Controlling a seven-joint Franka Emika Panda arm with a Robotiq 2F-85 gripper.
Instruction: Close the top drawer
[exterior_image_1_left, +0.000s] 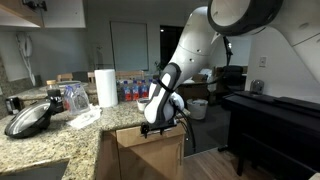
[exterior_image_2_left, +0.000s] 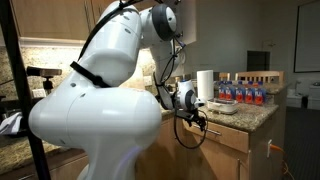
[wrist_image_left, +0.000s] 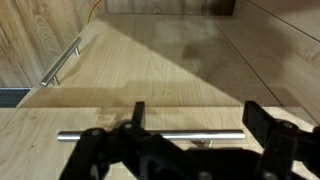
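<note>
Bulky white jointed robot arm (exterior_image_2_left: 90, 120), filling most of an exterior view and reaching down from 1 o'clock in an exterior view (exterior_image_1_left: 200, 40).

Speckled beige granite tabletop (exterior_image_1_left: 60, 145), spread from 9 to 7 o'clock of the arm's lower end.

Under its edge, at 6 o'clock of the wrist, the top drawer (exterior_image_1_left: 150, 148): shallow, wide, light-brown wood, standing proud of the cabinet front rather than flush with it. Seen again across the bottom of the wrist view (wrist_image_left: 40, 140).

Taller light-brown wooden cabinet door (wrist_image_left: 30, 40) at 10 o'clock in the wrist view.

Upright white paper towel roll (exterior_image_1_left: 106, 87) on the tabletop, at 10 o'clock of the wrist. Just beside it at 3 o'clock, a pack of clear bottles with blue and red labels (exterior_image_1_left: 133, 90). Round black pan (exterior_image_1_left: 28, 120) far out at 9 o'clock.

Black gripper (wrist_image_left: 195, 110), poised right at the drawer front (exterior_image_1_left: 160, 124), jaws spread wide with nothing clamped between them.

Horizontal silver bar handle (wrist_image_left: 100, 136) across the drawer front, running under both fingers (wrist_image_left: 256, 122) at 6 o'clock. Contact with it impossible to tell.
</note>
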